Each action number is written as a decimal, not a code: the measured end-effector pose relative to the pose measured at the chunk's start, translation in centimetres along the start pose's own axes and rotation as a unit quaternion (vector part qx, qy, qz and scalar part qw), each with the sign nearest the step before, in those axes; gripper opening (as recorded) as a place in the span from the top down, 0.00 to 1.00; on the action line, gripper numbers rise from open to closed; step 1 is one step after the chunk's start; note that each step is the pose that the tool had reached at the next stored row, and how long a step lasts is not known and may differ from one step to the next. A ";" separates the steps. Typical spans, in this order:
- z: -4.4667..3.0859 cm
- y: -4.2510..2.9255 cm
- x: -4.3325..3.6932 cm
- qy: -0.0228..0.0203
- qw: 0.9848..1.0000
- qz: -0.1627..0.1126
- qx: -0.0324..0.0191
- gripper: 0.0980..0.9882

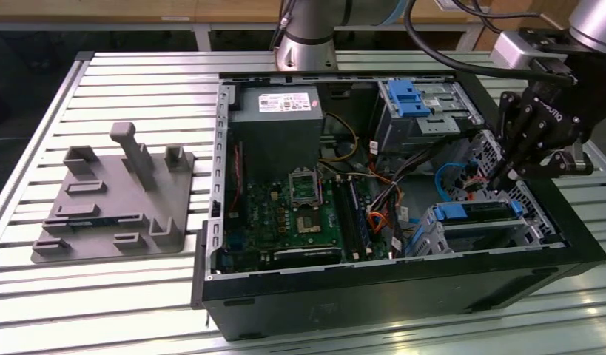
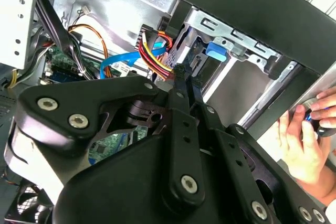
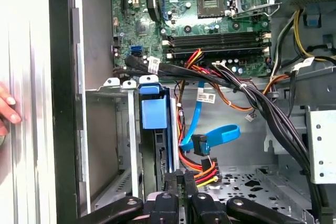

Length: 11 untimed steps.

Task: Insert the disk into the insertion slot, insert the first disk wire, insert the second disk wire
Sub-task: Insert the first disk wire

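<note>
The disk (image 1: 476, 211) sits in its blue carrier (image 3: 155, 113) inside the insertion slot (image 1: 532, 222), the grey cage at the case's front corner on the exterior view's right. My gripper (image 1: 502, 181) reaches down into the case just behind it. Its fingers (image 3: 180, 177) stand close together at the end of the first disk wire (image 3: 203, 169), the red-orange bundle (image 2: 157, 56); the black plug is mostly hidden between them. The second disk wire (image 3: 212, 136), a blue cable (image 1: 444, 181), hangs loose beside it, and its dark plug (image 3: 200, 144) is free.
A silver bay with a blue latch (image 1: 413, 100) stands at the back of the case, beside the power supply (image 1: 278, 111). Thick black cables (image 3: 252, 95) cross above the drive area. A person's hand (image 2: 307, 135) rests outside the case wall. A grey fixture (image 1: 115, 200) lies at the exterior view's left.
</note>
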State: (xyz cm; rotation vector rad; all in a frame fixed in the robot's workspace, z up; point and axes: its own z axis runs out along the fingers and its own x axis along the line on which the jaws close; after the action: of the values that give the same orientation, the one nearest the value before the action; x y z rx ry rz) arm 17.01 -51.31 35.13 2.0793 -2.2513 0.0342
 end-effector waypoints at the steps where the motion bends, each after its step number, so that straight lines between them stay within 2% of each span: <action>1: 0.00 0.00 0.02 0.000 1.000 0.001 -0.001 0.93; 6: 0.01 -0.08 0.01 0.000 1.000 0.001 -0.002 0.93; 11: 0.08 -0.22 0.00 0.002 1.000 0.001 -0.008 0.93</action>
State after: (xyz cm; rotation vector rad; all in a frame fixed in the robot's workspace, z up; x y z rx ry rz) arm 17.22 -51.33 35.04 2.0680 -2.2444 0.0206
